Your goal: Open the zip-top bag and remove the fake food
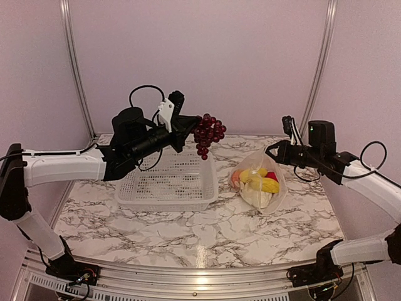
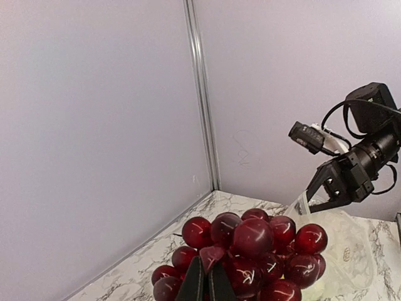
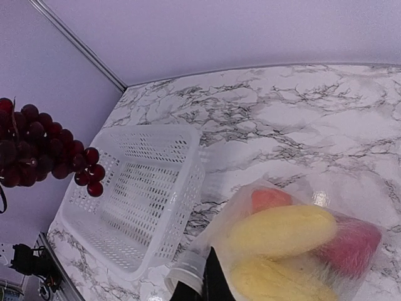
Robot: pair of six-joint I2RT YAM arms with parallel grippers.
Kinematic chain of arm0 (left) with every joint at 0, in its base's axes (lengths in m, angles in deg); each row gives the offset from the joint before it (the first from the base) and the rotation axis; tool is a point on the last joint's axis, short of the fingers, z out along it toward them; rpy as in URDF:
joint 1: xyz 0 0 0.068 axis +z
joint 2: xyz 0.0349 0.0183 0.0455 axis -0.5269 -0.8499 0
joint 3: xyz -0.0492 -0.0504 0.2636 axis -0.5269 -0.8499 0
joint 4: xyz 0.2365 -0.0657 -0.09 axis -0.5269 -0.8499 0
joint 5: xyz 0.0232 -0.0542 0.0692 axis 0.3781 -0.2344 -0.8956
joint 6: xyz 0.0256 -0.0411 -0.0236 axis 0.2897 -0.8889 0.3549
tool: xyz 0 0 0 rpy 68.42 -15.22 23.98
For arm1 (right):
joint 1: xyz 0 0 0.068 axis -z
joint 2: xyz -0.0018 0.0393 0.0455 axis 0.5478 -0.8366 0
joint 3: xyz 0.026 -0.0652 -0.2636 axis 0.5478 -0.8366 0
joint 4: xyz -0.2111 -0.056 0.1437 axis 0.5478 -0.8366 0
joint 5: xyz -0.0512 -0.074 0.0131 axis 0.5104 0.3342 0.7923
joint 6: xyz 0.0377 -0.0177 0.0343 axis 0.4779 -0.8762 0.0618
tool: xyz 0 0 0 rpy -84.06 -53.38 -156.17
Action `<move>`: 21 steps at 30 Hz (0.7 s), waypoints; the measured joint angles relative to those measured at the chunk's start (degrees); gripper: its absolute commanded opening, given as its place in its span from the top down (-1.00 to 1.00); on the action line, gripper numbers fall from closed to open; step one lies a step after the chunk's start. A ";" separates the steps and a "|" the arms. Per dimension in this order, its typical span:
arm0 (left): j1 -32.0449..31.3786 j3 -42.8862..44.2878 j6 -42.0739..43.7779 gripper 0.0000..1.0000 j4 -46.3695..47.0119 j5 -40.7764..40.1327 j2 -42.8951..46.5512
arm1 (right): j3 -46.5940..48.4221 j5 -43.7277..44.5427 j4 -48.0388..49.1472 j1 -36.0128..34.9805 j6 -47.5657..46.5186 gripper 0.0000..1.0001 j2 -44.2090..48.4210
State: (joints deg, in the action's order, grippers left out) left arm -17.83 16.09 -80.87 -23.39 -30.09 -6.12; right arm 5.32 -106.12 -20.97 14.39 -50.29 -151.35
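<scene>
A dark red-purple grape bunch [image 1: 208, 135] [image 2: 250, 257] of the fake food hangs in the air over the far right corner of the white basket [image 1: 166, 204]. My left gripper [image 1: 191, 128] [image 2: 205, 276] is shut on its stem end. The clear zip-top bag [image 1: 260, 182] [image 3: 250, 207] stands on the table to the right of the basket. It is drawn up to a peak, and my right gripper [image 1: 270, 150] [image 3: 203, 282] is shut on its top edge. Inside the bag show yellow pieces [image 3: 282, 229], a red piece [image 3: 354, 244] and an orange piece [image 3: 269, 197].
The perforated white basket [image 3: 182, 207] sits left of centre on the marble table [image 1: 188, 238]. Purple walls with metal corner posts [image 1: 75, 69] close in the back and sides. In the left wrist view the right arm's gripper [image 2: 332, 188] holds up the bag's corner.
</scene>
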 measured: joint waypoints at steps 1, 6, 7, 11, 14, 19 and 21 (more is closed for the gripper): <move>0.74 -1.66 -0.66 1.00 0.09 -1.22 0.87 | 0.00 -0.13 -0.02 0.00 0.35 1.00 0.00; 5.38 -10.03 -4.07 1.00 -1.42 -9.07 3.76 | 0.02 0.11 -0.02 -0.55 2.40 1.00 0.00; 6.47 -11.19 -4.87 1.00 -2.64 -10.45 4.04 | 0.02 0.55 -0.02 -0.81 3.02 1.00 0.00; 10.78 -15.02 -8.44 1.00 -7.26 -15.30 4.79 | 0.02 2.10 0.13 -2.58 4.79 1.00 0.00; 13.22 -16.48 -10.47 1.00 -10.40 -18.47 4.79 | 0.13 3.10 0.15 -3.93 5.46 1.00 -0.15; 16.22 -16.85 -13.73 1.00 -15.78 -23.82 4.59 | 1.75 4.48 0.48 -5.86 6.16 1.00 -2.14; 17.70 -16.81 -15.13 1.00 -17.22 -25.49 4.26 | 2.47 4.79 0.81 -6.23 6.40 1.00 -3.13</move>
State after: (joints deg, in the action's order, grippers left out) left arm -0.13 -0.72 -95.99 -40.61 -55.58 -1.86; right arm 7.79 -101.34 -20.17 8.16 -43.88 -154.47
